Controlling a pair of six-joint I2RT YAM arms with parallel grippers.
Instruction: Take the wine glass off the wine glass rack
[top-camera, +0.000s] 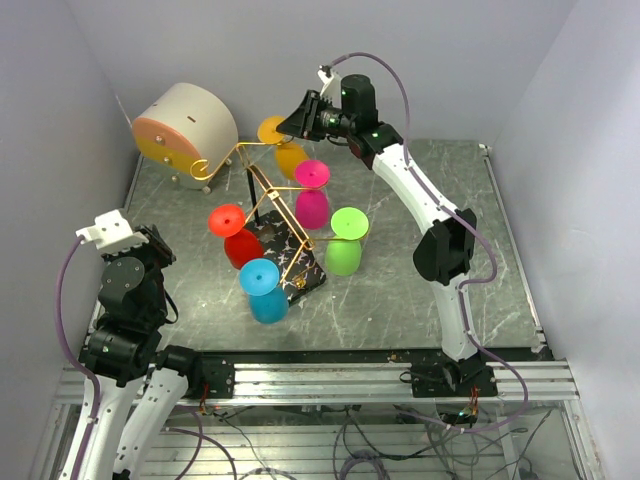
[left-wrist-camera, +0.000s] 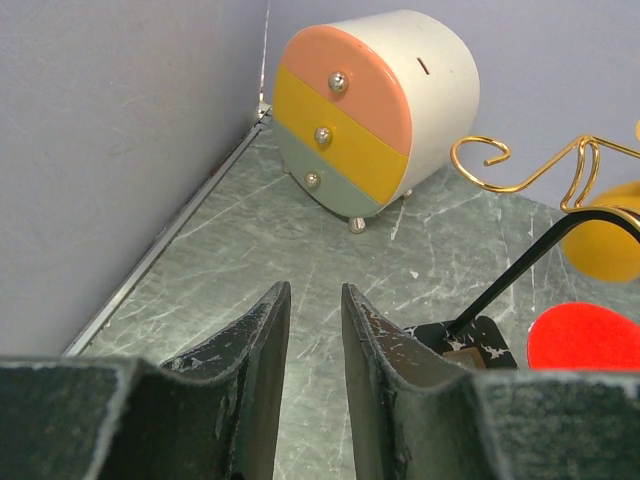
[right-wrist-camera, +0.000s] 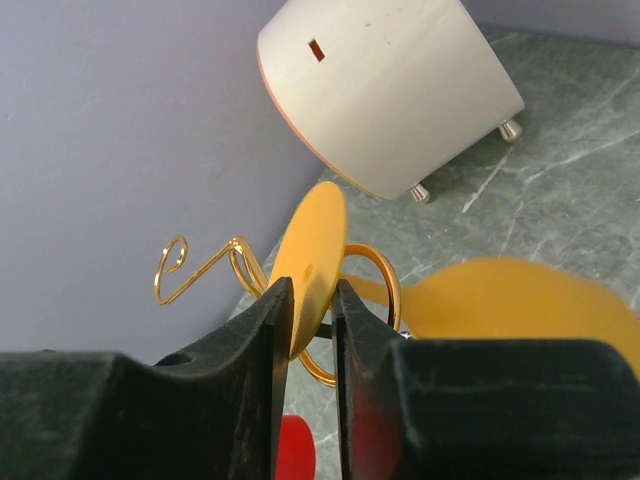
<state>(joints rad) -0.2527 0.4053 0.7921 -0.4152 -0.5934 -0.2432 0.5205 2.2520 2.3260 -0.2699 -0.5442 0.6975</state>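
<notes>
The wine glass rack (top-camera: 268, 195) is a gold wire stand with a black post on a black veined base (top-camera: 297, 268). Several coloured glasses hang from it upside down. The orange wine glass hangs at the far arm, its round foot (top-camera: 272, 130) above its bowl (top-camera: 291, 160). My right gripper (top-camera: 296, 122) is at that foot. In the right wrist view the gripper (right-wrist-camera: 311, 300) is closing on the edge of the foot disc (right-wrist-camera: 315, 240), with the bowl (right-wrist-camera: 510, 300) to the right. My left gripper (left-wrist-camera: 315, 300) hangs open above the table left of the rack, holding nothing.
A round beige drum (top-camera: 185, 125) with an orange, yellow and green drawer face stands at the back left, close to a rack scroll (top-camera: 203, 168). Pink (top-camera: 312, 190), green (top-camera: 346, 240), red (top-camera: 235, 235) and blue (top-camera: 263, 290) glasses hang around the rack. Walls close in on the left and behind.
</notes>
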